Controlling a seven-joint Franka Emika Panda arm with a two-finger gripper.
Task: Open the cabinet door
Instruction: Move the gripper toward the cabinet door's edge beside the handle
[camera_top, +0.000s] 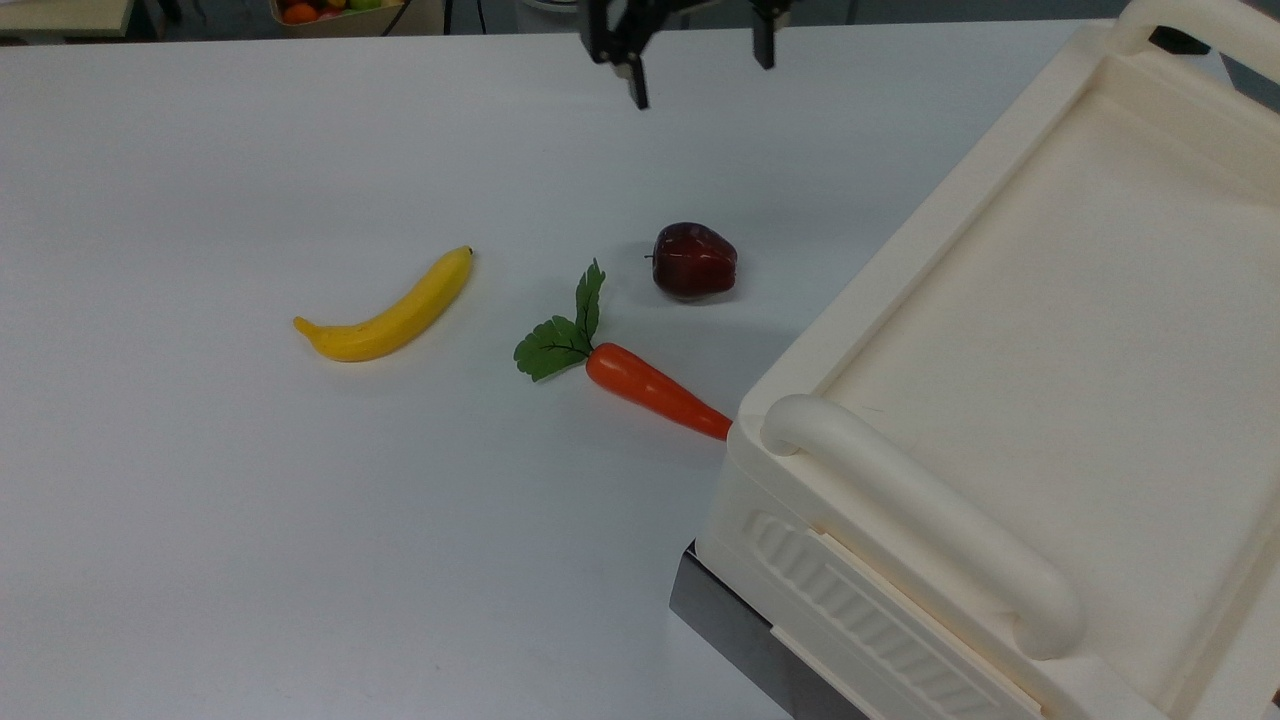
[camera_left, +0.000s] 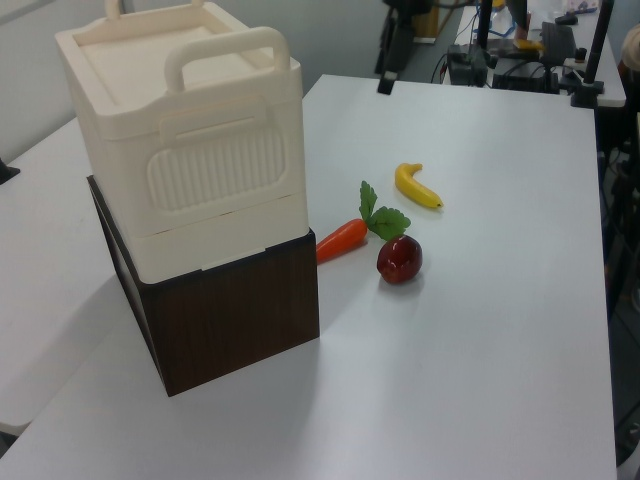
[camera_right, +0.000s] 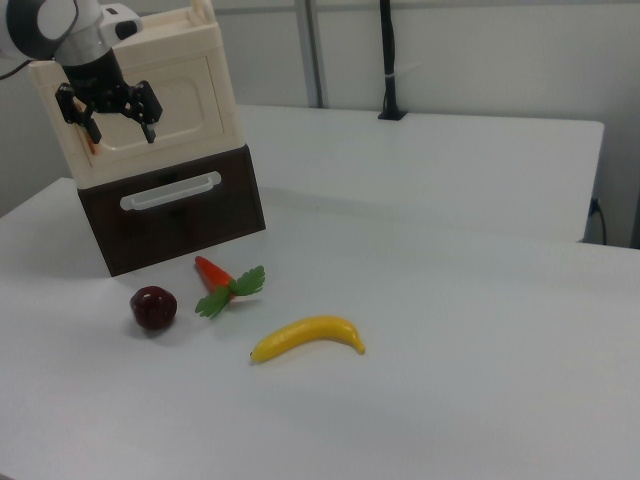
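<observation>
The cabinet (camera_top: 1050, 350) (camera_left: 190, 130) (camera_right: 222, 70) is a big cream box with rounded bar handles, standing on a dark brown base. Its cabinet door (camera_right: 185, 100), a recessed cream panel, lies flush and shut on the side facing the fruit. My gripper (camera_top: 700, 70) (camera_left: 390, 72) (camera_right: 112, 122) hangs open and empty above the table. In the right view it is level with the door's left part, short of it. In the top view it is at the far edge, beyond the apple.
A dark red apple (camera_top: 694, 260), a carrot with green leaves (camera_top: 655, 390) and a banana (camera_top: 385, 310) lie on the white table. The carrot's tip reaches the cabinet's foot. The brown base (camera_right: 170, 205) (camera_left: 230, 320) has a drawer with a cream handle.
</observation>
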